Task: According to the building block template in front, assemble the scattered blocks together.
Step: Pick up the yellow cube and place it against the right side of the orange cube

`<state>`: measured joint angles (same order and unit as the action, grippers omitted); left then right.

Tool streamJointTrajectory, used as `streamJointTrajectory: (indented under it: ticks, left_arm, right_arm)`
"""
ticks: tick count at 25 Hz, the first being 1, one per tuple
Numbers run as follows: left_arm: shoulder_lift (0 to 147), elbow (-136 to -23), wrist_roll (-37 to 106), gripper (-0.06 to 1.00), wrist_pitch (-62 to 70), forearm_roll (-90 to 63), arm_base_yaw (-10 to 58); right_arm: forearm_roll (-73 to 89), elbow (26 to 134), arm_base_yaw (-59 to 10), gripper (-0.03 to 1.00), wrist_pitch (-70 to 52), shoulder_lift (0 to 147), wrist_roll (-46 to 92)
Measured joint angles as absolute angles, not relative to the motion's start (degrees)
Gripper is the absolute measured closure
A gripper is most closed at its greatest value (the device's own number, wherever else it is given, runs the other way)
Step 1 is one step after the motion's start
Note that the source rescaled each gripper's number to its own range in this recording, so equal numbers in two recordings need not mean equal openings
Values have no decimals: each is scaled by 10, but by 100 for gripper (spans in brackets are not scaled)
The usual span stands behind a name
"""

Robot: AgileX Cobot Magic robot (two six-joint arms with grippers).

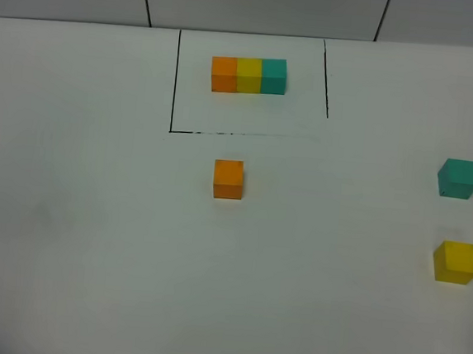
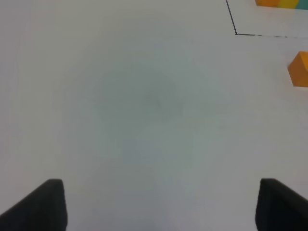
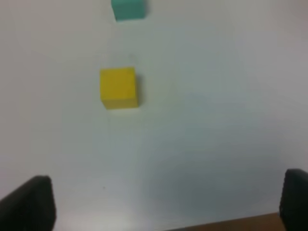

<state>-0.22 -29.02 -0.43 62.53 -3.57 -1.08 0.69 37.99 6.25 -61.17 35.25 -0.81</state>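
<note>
- The template (image 1: pixel 249 75), an orange-yellow-teal row of joined cubes, sat near the middle of the table's (image 1: pixel 87 280) far edge, inside a thin black outline (image 1: pixel 175 80).
- The orange cube (image 1: pixel 228 179) stood alone around the table's middle, just on the near side of the outline.
- The teal cube (image 1: pixel 457 179) and yellow cube (image 1: pixel 455 262) lay close to the right edge, apart from each other, with teal farther back. Both looked turned a little against the table's edges.
- The left gripper (image 2: pixel 163 207) was spread wide and empty over bare table, with the orange cube off to one side of its view.
- The right gripper (image 3: pixel 161 204) was also wide and empty near the table's front edge. The yellow cube lay ahead of it and the teal one beyond.
- No loose cube had been joined to another yet.
- The cubes looked rigid, light and smooth-faced, so they would probably slide or twist under an off-centre pinch.
- The best hold would likely be across two opposite flat faces, centred, with the fingers squared to the cube's turn and not on its corners.
</note>
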Motion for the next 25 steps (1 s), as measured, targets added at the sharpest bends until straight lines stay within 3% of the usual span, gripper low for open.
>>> streamJointTrajectory:
  ticks: [11, 25]
  left_arm:
    - [-2, -290, -4, -5, 624, -36, -11]
    - [-2, -290, -4, -5, 624, -36, -11]
  right_arm:
    - [22, 441, 62, 7, -503, 695, -7]
    - [53, 441, -7, 7, -369, 898, -31]
